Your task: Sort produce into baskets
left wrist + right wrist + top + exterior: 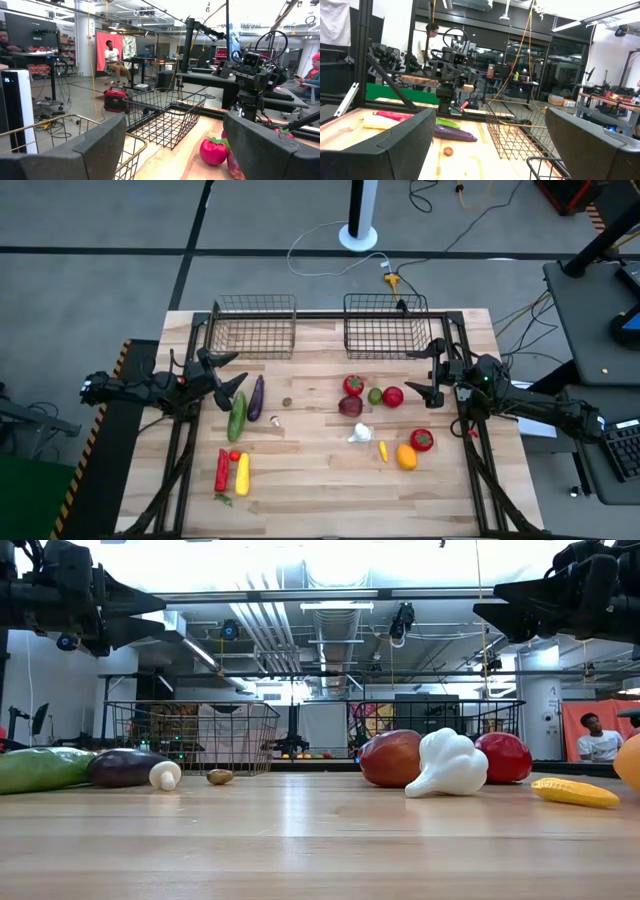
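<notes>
Two wire baskets stand side by side at the table's far edge. The produce lies loose on the wood in two groups. On the left are a green cucumber, a purple eggplant, a red pepper and a yellow corn cob. On the right are red round pieces, a lime, white garlic and an orange. My left gripper hovers open at the left edge, above the eggplant's far end. My right gripper hovers open at the right edge, beside the red pieces.
Dark frame rails run along the table's left and right edges under both arms. A small brown piece and a mushroom lie near the middle. Bare wood stretches between the two groups and along the near edge. People sit in the room beyond.
</notes>
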### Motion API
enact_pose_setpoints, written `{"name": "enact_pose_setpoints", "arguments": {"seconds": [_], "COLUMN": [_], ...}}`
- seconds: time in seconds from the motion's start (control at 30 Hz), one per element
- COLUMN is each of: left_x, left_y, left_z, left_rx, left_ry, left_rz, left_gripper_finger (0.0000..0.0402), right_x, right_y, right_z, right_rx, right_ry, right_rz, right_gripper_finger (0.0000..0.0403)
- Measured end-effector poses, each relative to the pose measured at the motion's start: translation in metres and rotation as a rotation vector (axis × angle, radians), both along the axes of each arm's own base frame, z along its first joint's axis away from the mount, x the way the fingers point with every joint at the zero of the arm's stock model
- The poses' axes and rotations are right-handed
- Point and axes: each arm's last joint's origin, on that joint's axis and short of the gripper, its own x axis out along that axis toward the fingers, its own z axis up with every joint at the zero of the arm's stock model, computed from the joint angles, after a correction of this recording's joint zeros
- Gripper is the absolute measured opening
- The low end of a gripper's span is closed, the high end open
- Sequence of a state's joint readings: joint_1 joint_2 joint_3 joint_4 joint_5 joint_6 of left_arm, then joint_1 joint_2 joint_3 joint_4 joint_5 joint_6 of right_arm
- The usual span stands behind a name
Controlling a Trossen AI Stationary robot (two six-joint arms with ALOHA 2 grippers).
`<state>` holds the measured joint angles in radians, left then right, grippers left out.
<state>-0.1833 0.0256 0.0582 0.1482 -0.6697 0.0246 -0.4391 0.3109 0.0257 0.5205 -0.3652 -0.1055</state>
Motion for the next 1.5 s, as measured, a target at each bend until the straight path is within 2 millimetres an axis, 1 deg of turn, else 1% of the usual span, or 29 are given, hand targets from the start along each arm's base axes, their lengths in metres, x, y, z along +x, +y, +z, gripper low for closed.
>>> {"name": "enact_pose_setpoints", "arguments": {"seconds": [0.53, 0.77, 0.83, 0.97, 1.07, 1.17, 1.27, 1.3, 1.4, 1.5], "left_x": [0.000, -0.001, -0.001, -0.002, -0.002, -0.003, -0.002, -0.001, 0.002, 0.006], "left_y": [0.000, 0.000, 0.000, 0.000, 0.001, 0.001, 0.002, 0.002, -0.001, -0.004], "left_z": [0.000, 0.006, 0.006, 0.008, 0.009, 0.008, 0.005, 0.003, 0.001, 0.006], "left_rx": [-0.003, -0.186, -0.213, -0.253, -0.302, -0.333, -0.479, -0.509, -0.524, -0.530], "left_ry": [-0.006, -0.164, -0.177, -0.216, -0.260, -0.271, -0.324, -0.324, -0.293, -0.317], "left_rz": [0.000, -0.033, -0.039, -0.047, -0.056, -0.024, -0.015, -0.031, -0.120, -0.216], "left_gripper_finger": [0.0316, 0.0316, 0.0316, 0.0316, 0.0316, 0.0316, 0.0316, 0.0316, 0.0316, 0.0316], "right_x": [0.000, 0.000, 0.000, 0.000, -0.001, -0.001, -0.001, -0.002, 0.002, 0.009], "right_y": [0.000, 0.000, 0.000, 0.000, 0.000, 0.000, 0.000, -0.001, -0.003, -0.007], "right_z": [0.000, 0.000, 0.000, 0.000, 0.003, 0.004, 0.007, 0.009, 0.015, 0.018], "right_rx": [0.000, 0.001, 0.048, 0.267, 0.344, 0.374, 0.380, 0.384, 0.401, 0.427], "right_ry": [0.000, 0.000, -0.003, -0.019, -0.054, -0.067, -0.086, -0.096, -0.091, -0.044], "right_rz": [0.000, 0.001, 0.018, 0.068, 0.058, 0.066, 0.063, 0.052, 0.024, 0.016], "right_gripper_finger": [0.0368, 0.0368, 0.0368, 0.0368, 0.0368, 0.0368, 0.0368, 0.0368, 0.0368, 0.0368]}}
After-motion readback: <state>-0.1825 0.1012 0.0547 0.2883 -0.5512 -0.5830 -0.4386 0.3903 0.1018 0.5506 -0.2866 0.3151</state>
